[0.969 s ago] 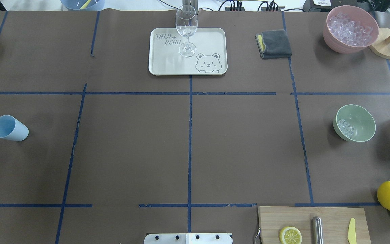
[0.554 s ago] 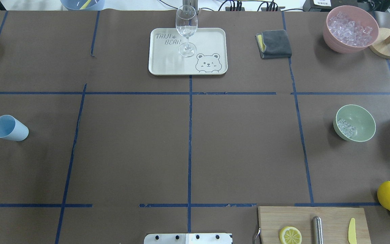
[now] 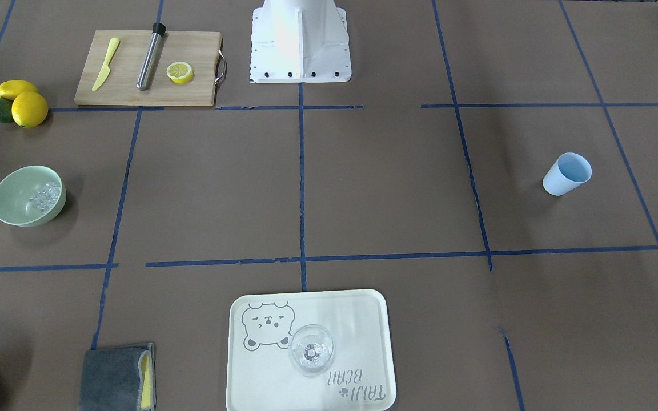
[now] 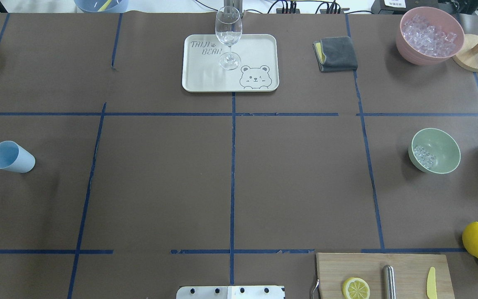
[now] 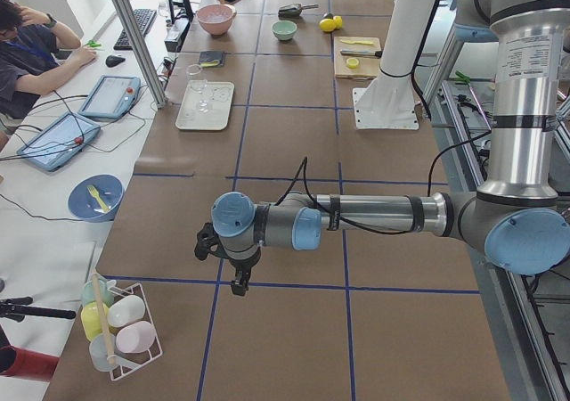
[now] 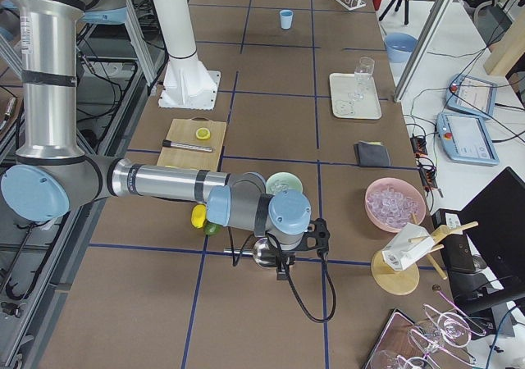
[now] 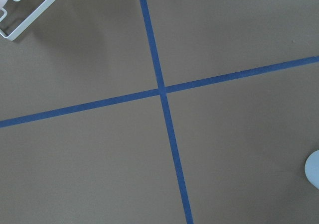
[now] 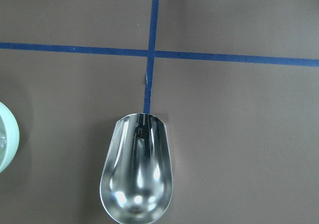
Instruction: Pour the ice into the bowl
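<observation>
Overhead exterior view is showing a light blue cup [image 4: 11, 156] sitting far to the left of the bowl [image 4: 445, 150], which is standing upright near the right edge of the surface [image 4: 297, 187]. Between them and farther back, a cream tray [image 4: 206, 77] is carrying a clear glass [image 4: 228, 35], and a folded grey cloth [image 4: 338, 54] is lying closer to the bowl. A pink bowl [image 4: 413, 56] heaped with cubes is sitting behind the bowl. The ice [image 4: 424, 155] is lying in a small heap inside the bowl, against its left inner wall. The left tool [image 5: 237, 282] is hanging over the surface well apart from the bowl, and whether it is wide or narrow cannot be told. The right tool [image 6: 280, 266] is hovering near the bowl, and its state cannot be told either. An empty metal scoop [image 8: 137, 174] is showing in the right wrist view, beside the bowl's rim without touching it.
</observation>
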`<state>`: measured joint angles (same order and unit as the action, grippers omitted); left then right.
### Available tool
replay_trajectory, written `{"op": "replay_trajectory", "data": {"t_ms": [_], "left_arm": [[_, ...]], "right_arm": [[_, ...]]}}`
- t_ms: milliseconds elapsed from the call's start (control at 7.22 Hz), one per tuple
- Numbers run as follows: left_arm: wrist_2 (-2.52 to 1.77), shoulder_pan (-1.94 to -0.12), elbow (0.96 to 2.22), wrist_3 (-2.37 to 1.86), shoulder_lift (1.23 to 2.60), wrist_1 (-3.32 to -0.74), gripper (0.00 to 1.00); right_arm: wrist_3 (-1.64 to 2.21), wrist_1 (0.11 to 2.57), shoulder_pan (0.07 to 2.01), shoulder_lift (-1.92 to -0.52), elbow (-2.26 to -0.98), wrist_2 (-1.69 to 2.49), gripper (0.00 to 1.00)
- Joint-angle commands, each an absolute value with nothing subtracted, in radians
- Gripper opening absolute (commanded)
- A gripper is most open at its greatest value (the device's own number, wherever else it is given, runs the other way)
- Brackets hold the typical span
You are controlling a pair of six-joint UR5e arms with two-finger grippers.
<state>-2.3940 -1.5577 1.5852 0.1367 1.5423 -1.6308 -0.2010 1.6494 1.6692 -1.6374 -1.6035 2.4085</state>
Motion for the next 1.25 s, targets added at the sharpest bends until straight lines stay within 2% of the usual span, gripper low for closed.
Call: {"op": "replay_trajectory", "data": {"t_ms": [0,1108], "left_arm": [[-2.393,-1.560,1.585,0.132,1.542,-1.626,1.00],[-2.385,-1.626,1.597,0.129,1.542,-1.626,1.00]], "right_arm": [[-0.198,1.649,1.671,-1.614,-1.592,2.408,1.00],[-0.178,1.649,1.671,-1.614,-1.595,2.439,1.00]]}}
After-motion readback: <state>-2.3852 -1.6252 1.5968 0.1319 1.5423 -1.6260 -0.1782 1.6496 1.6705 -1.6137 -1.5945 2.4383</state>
